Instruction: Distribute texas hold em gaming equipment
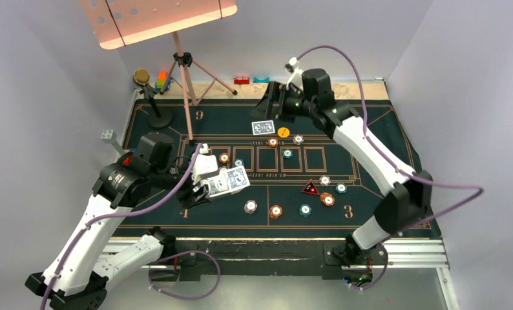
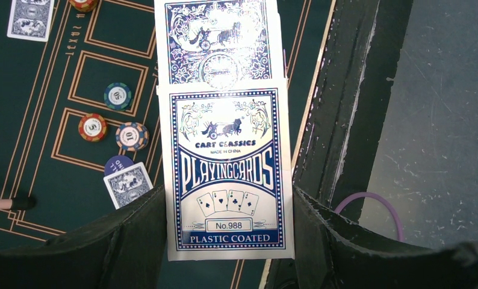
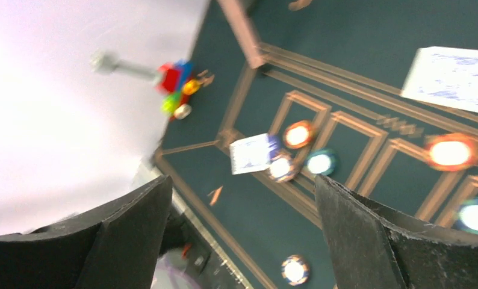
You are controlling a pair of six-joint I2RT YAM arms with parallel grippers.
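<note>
In the top view the left claw (image 1: 207, 187) sits at about 8 o'clock on the green mat (image 1: 383, 129), its fingers closed on the long sides of a blue-and-white card box (image 1: 229, 182). The left wrist view shows the box printed side up between the two pads, with a patterned-back card (image 2: 218, 42) reaching out past its far end. At the box's 9 o'clock in that view a blue disc (image 2: 117, 164) peeks from under a small face-down card (image 2: 128, 183), with three chips (image 2: 117, 96) just beyond them. The right claw (image 1: 271, 106) hangs at 12 o'clock over the mat's far edge. Its wrist view is blurred but shows the fingers spread wide with nothing between them. Just at its 6 o'clock a single card (image 1: 263, 127) lies face down, and a yellow disc (image 1: 283, 132) lies beside that card at 3 o'clock. The red triangular marker (image 1: 311, 188) lies at about 4 o'clock from the mat's middle, with more poker chips (image 1: 327, 199) scattered near it and along the near side. Off the mat at 11 o'clock, toy blocks (image 1: 161, 81) stand on the desk (image 1: 351, 88) beside a pink stand (image 1: 186, 84).
</note>
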